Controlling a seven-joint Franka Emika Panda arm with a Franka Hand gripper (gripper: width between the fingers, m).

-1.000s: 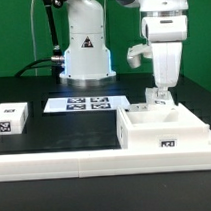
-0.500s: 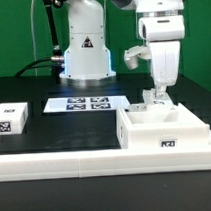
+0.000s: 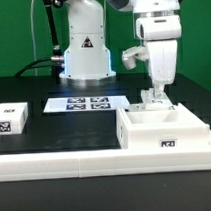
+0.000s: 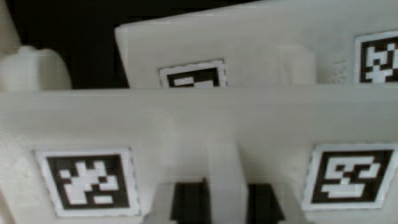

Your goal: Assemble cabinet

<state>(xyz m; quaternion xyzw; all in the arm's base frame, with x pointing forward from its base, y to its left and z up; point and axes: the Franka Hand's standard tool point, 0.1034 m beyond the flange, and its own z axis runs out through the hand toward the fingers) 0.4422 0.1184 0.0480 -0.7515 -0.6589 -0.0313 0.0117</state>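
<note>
White cabinet (image 3: 167, 130) at lower right; the gripper (image 3: 157, 96), pinched narrow on an upright panel (image 4: 196, 125), has edged slightly left, probably aligning it.

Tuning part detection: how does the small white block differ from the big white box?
The cabinet body is much larger than the small block. The body is open-topped with walls; the block looks closed. The block lies at the exterior view's left, the body at its right. Both are white with a front tag.
</note>
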